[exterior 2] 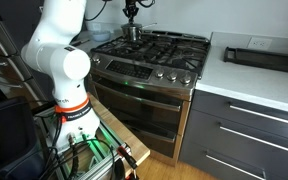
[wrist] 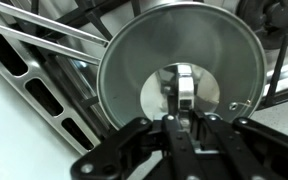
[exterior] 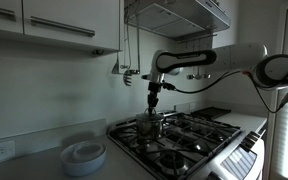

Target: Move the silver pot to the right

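Note:
The silver pot [exterior: 149, 127] stands on a back burner of the stove, small and shiny in both exterior views [exterior 2: 132, 33]. In the wrist view its round lid [wrist: 134, 60] fills the frame, with a small upright handle [wrist: 185, 82] at its centre. My gripper [wrist: 184, 108] comes straight down on the pot and is shut on that handle. In the exterior views the gripper [exterior: 154, 101] [exterior 2: 131, 17] hangs vertically just above the pot. The pot's body is hidden under the lid in the wrist view.
The gas stove [exterior: 199, 135] [exterior 2: 169, 50] has black cast-iron grates. Stacked white bowls [exterior: 84, 155] sit on the counter beside it. A black tray [exterior 2: 264, 57] lies on the white counter. A range hood [exterior: 184, 15] hangs overhead, and utensils [exterior: 124, 68] hang on the wall.

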Robot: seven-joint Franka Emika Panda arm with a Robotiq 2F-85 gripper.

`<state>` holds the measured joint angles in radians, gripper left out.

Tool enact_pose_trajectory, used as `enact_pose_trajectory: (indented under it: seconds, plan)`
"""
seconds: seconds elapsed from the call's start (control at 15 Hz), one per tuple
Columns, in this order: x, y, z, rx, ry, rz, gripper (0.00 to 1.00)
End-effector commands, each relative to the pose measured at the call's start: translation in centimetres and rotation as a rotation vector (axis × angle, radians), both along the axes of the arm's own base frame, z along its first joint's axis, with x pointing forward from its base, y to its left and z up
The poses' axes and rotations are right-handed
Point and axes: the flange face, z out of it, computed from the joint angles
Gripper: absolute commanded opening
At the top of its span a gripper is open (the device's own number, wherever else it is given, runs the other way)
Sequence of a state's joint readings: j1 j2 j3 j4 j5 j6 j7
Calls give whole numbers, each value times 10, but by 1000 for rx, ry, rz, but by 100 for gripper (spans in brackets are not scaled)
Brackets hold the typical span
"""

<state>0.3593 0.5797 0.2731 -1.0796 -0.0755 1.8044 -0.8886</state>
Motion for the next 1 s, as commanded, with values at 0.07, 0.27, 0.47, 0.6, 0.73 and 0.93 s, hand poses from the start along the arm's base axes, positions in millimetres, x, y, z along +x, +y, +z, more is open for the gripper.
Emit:
enact_pose_trajectory:
  seconds: [0.07, 0.27, 0.47, 0.6, 0.73, 0.93]
  plan:
    - [-1, 2, 1, -29, 7, 21, 4]
    - [0, 2, 0, -24, 1, 8, 40]
    - [4, -4, 7, -19, -17, -13, 62]
    - [8, -12, 18, -17, -38, -52, 76]
    - [14, -24, 28, -44, -85, -129, 91]
    - [22, -43, 33, -98, -142, -275, 100]
